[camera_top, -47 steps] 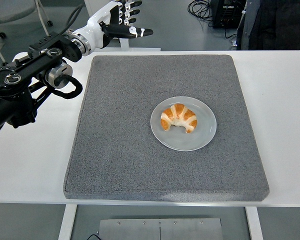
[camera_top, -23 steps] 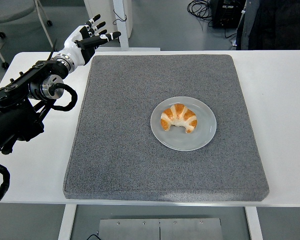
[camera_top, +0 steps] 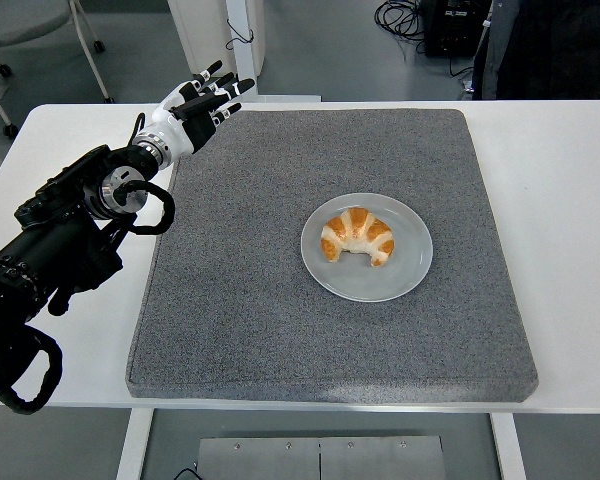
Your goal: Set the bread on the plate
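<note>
A golden croissant (camera_top: 357, 236) lies on a round grey plate (camera_top: 405, 275) near the middle of a grey mat (camera_top: 240, 290). My left hand (camera_top: 208, 101) is over the mat's far left corner, well away from the plate. Its fingers are spread and it holds nothing. The left arm (camera_top: 70, 230) stretches in from the lower left over the white table (camera_top: 570, 200). The right arm is not in view.
A person in dark clothes (camera_top: 550, 50) stands beyond the table's far right corner. Chair legs (camera_top: 0, 100) and cables (camera_top: 400, 15) show on the floor behind the table.
My left hand has come down and towards the table's near side, from beyond the far edge to just over the mat's far left corner. The croissant and plate have not moved.
</note>
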Controlling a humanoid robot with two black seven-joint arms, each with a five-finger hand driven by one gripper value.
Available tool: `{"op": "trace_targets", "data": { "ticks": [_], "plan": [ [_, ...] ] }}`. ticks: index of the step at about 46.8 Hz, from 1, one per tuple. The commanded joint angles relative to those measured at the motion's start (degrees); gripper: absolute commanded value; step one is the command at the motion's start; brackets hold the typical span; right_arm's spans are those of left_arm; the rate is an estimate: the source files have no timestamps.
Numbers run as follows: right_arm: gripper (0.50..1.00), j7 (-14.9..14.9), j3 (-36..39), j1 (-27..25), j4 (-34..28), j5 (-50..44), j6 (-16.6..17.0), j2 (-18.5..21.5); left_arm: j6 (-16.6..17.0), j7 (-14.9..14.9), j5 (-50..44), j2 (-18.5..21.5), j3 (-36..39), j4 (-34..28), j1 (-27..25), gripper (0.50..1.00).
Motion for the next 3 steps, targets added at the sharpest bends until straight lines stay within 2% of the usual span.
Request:
{"op": "trace_targets", "data": {
  "ticks": [1, 3],
  "plan": [
    [1.000, 0.01, -0.09, 0.02, 0.03, 0.03, -0.34, 0.00, 0.02, -0.22, -0.86, -0.77, -0.02, 0.04, 0.02, 1.000],
    [1.000, -0.08, -0.71, -0.06, 0.03, -0.06, -0.25, 0.00, 0.02, -0.31, -0.95, -1.12, 0.07, 0.04, 0.02, 1.000]
  ]
}}
